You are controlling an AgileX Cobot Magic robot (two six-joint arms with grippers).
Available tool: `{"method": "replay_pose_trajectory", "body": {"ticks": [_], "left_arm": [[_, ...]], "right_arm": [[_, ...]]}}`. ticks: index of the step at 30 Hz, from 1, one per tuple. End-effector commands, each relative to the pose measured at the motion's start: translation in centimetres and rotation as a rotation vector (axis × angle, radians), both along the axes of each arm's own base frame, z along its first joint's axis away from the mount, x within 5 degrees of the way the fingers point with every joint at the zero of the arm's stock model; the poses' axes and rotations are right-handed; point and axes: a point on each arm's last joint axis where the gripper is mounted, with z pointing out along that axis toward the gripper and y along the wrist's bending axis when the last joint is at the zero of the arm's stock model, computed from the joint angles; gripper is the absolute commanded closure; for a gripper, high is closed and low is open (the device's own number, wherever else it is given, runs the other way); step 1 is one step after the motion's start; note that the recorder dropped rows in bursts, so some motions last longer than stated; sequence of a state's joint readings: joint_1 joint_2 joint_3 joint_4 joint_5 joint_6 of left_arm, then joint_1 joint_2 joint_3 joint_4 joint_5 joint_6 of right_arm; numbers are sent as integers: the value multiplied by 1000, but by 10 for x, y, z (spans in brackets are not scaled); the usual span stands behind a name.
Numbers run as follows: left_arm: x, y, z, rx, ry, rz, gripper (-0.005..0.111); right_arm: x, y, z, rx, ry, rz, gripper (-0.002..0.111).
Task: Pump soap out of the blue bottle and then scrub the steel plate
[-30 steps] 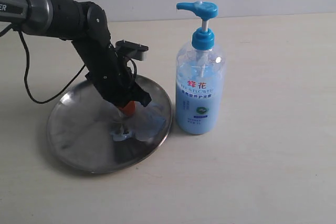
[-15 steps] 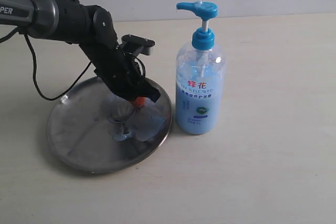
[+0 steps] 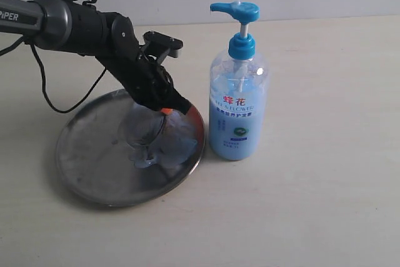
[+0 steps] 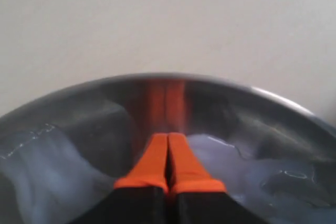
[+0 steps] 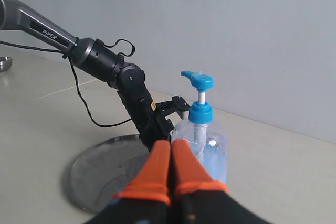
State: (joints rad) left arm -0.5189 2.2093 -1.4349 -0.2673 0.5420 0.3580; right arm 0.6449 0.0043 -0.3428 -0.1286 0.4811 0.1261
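The steel plate (image 3: 75, 176) lies left of the worktop's middle, well off the far edge, with the blue bottle (image 3: 237, 114) upright just beside its right rim. The left gripper (image 3: 167, 111) (orange fingertips pressed together, nothing between them) hangs low over the soap (image 3: 170, 147) smeared on the plate's bottle side. The right gripper (image 5: 168, 145), likewise pinched together and empty, is held apart from the bottle.

left wrist cam: steel plate (image 4: 210, 103) runs off frame either side of left gripper (image 4: 168, 153), soap (image 4: 249, 169) smears beside fingertips kinda blurry. right wrist cam: right gripper (image 5: 171, 163) blocks lower half of blue bottle (image 5: 212, 148). exterior: label (image 3: 237, 123) small print unreadable, left arm (image 3: 69, 26) cut off at frame edge.
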Motion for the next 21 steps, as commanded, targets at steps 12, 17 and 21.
{"method": "replay_pose_trajectory", "body": {"ticks": [12,17,21], "left_arm": [[-32,20,-19,213,348,-43,107],[-38,21,-18,239,416,-54,107],[-42,23,-16,234,422,-49,107]], "right_arm": [[0,0,-2,-1,-11,1,108],[0,0,-2,-1,-11,1,108],[0,0,-2,-6,-4,0,108]]}}
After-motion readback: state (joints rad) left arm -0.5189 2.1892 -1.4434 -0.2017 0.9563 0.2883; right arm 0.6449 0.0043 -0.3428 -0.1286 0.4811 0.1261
